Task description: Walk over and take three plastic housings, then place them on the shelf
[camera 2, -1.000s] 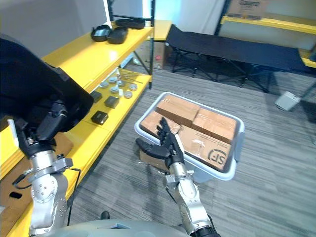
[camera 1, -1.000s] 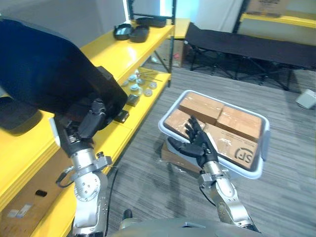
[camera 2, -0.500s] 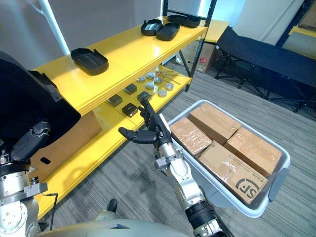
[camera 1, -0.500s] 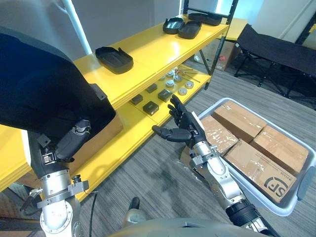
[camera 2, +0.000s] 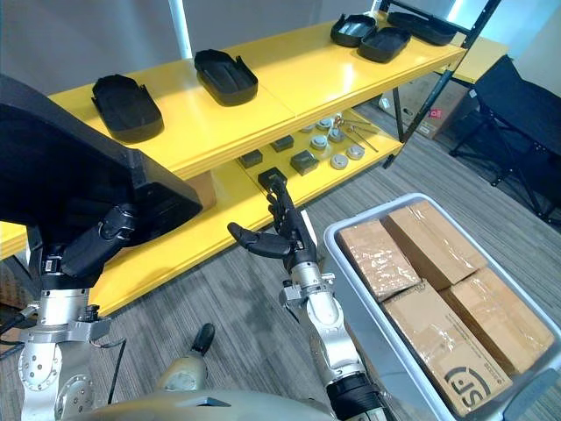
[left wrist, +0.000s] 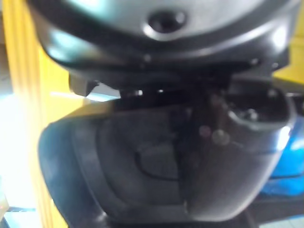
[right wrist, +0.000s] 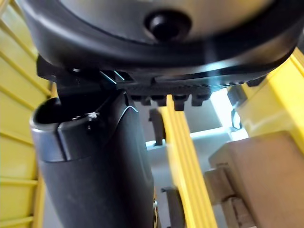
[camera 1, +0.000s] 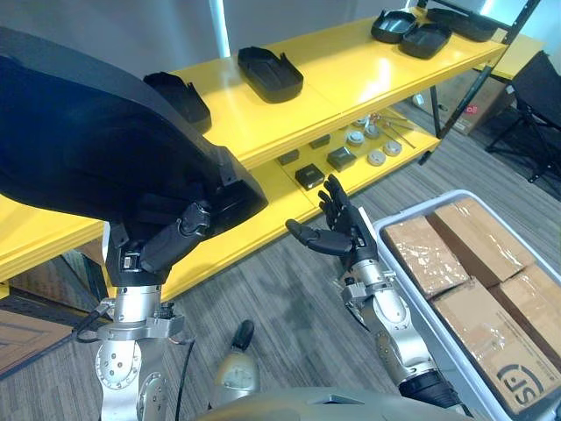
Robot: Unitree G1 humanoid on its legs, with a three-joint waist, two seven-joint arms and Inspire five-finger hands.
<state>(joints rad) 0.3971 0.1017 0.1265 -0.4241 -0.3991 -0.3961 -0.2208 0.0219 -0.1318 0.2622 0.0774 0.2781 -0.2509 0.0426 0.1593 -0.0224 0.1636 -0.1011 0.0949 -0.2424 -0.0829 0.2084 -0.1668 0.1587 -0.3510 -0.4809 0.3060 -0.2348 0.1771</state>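
Note:
My left hand is curled on the lower edge of a large black plastic housing, held up close at the left; the same dark shell looms in the left wrist view. My right hand hangs open in mid-air between the shelf and a tote, holding nothing. Two more black housings lie on the yellow shelf's top board, just beyond the held one. Three similar dark housings lie at its far end.
A grey tote with several taped cardboard boxes stands on the floor at the right. The lower yellow shelf board carries small metal parts and dark blocks. A black post marks the shelf's far end.
The camera has swung toward the shelf, so the two near housings now sit closer and the tote lies further right. My left hand still holds its housing; the right hand stays open.

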